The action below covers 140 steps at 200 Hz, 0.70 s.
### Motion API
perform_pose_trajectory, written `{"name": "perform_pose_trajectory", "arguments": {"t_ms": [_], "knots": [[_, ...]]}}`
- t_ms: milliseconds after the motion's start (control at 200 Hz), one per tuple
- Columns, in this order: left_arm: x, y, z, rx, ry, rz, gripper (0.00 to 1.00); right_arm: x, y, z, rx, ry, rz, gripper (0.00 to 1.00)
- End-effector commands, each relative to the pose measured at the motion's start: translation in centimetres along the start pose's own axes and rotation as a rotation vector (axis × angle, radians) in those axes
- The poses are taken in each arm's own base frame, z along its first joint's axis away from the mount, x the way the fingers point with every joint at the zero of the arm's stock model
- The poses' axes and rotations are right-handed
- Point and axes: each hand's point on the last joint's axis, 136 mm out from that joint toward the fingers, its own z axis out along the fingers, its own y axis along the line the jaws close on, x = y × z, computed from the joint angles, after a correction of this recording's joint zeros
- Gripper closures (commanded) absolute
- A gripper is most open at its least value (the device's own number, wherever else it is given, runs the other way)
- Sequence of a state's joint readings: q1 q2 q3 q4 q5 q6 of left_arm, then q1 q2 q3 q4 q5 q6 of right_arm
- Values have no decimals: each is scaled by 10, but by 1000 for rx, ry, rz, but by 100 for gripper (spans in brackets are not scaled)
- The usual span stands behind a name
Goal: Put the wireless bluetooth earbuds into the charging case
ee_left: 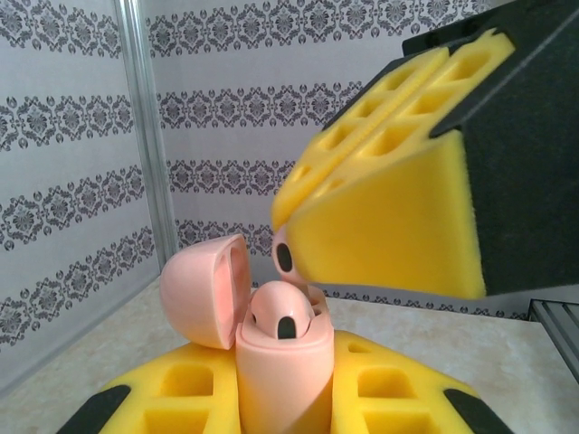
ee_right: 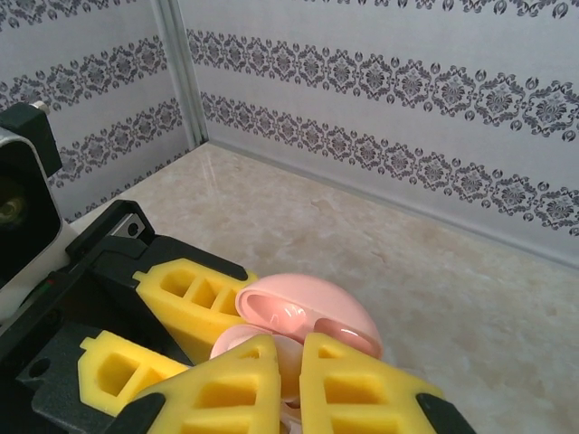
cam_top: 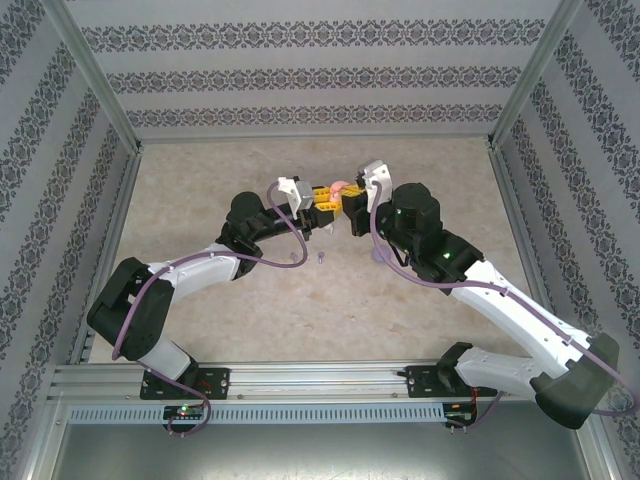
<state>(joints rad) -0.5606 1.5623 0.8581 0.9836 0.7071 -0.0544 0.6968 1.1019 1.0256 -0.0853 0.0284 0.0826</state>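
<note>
A pink charging case (ee_left: 276, 362) stands upright with its lid (ee_left: 201, 289) hinged open, and my left gripper (ee_left: 282, 391) is shut on its body. One pink earbud (ee_left: 282, 314) sits in the case. My right gripper (ee_right: 289, 363) is shut on a second pink earbud (ee_left: 284, 256), which hangs just above the case's open mouth. From the right wrist view, the open lid (ee_right: 312, 312) lies right beyond my right fingertips. In the top view, both grippers meet mid-table, left (cam_top: 320, 205) and right (cam_top: 352, 208), with the case (cam_top: 340, 187) between them.
Small purple pieces (cam_top: 293, 261) lie on the marble tabletop just in front of the grippers (cam_top: 320, 258), and another lies under the right arm (cam_top: 378, 257). Patterned walls and metal frame posts (cam_top: 95, 85) enclose the table.
</note>
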Motion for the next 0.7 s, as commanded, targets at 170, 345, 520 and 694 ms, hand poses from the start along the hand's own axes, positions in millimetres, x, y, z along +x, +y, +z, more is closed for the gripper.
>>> {"name": "perform_pose_trajectory", "arguments": {"t_ms": [170, 345, 520, 694], "knots": [[-40, -3, -1, 7, -97, 67, 100, 20, 0, -4, 17, 59, 22, 73], [-40, -2, -1, 8, -95, 64, 100, 16, -10, -14, 51, 28, 62, 62], [-41, -2, -1, 7, -95, 64, 100, 15, -16, -22, 61, 12, 85, 50], [-41, -2, -1, 6, -95, 64, 100, 16, -22, -30, 64, 2, 122, 35]]}}
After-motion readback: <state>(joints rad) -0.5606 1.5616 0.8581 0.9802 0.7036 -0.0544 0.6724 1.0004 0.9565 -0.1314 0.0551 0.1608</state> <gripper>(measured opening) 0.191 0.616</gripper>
